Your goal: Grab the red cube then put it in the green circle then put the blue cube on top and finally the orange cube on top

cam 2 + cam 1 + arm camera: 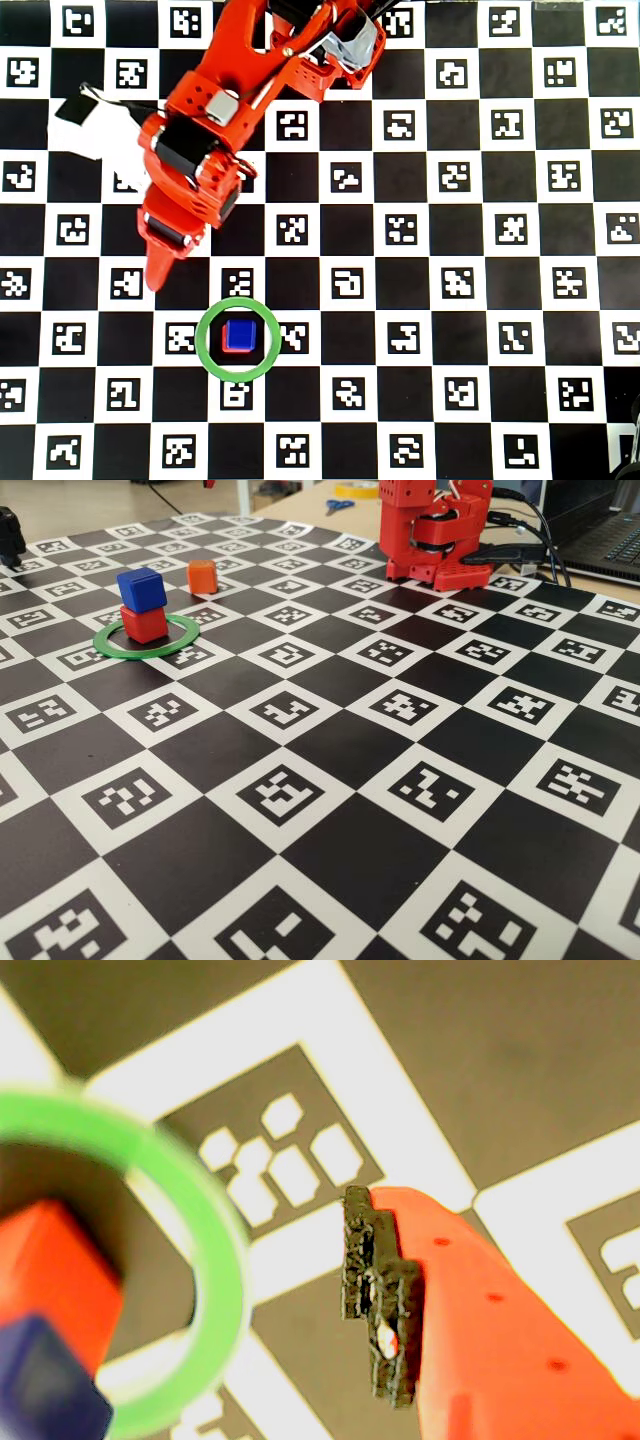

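Observation:
The blue cube (141, 588) sits on top of the red cube (145, 624) inside the green circle (146, 640). The overhead view shows the same stack (238, 336) in the ring (205, 345). The orange cube (202, 576) stands alone on the board just behind the ring; in the overhead view it is hidden. In the overhead view my gripper (160, 262) hangs above and left of the ring, holding nothing. In the wrist view one red finger with a black pad (375, 1290) shows right of the ring (225, 1260); the red cube (60, 1280) and blue cube (45, 1385) are blurred at lower left.
The checkered marker board (330, 750) covers the table. The red arm (435, 535) stands at the board's back right in the fixed view, with cables and a laptop (600, 530) behind it. Scissors (338, 505) and a tape roll lie beyond the far edge.

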Robot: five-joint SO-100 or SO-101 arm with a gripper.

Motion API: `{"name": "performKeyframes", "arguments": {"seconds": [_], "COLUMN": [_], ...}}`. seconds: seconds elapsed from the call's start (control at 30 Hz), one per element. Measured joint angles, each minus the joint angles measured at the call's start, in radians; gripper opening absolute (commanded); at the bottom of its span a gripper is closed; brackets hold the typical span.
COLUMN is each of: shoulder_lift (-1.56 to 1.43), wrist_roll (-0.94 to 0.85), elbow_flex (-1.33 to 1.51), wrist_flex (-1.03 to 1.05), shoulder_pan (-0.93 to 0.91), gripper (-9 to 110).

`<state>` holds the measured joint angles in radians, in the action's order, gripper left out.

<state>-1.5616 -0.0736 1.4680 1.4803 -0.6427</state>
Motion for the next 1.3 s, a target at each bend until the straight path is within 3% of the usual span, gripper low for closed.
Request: {"name": "performKeyframes", "arguments": {"seconds": [0.53, 1.3], "shoulder_lift": [-0.011, 0.066], "wrist_roll": [-0.040, -0.008], "elbow_flex": [0.242, 0.324], "wrist_flex": [-0.239, -0.373], "shoulder_pan": [-0.061, -0.054], "gripper": [47, 47]}}
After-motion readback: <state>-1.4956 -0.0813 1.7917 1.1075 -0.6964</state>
